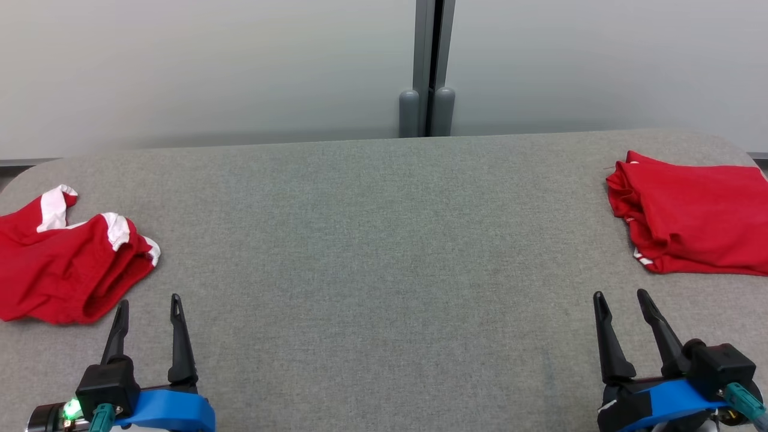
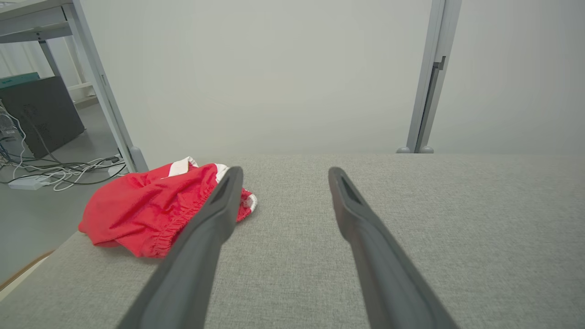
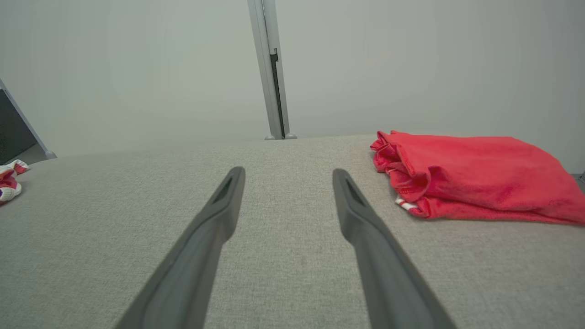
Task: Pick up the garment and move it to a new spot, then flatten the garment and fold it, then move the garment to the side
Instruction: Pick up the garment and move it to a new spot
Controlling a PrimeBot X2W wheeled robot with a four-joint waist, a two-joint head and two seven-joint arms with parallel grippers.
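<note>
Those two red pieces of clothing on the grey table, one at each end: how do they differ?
The left garment lies crumpled in a loose heap; the right garment lies flat in a neat folded stack. The left garment shows broad white bands; the right garment shows only slivers of white at its edge. Both are red and rest on the grey table.

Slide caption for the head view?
Open left gripper and right gripper over grey table; crumpled red garment left, folded red garment right.
</note>
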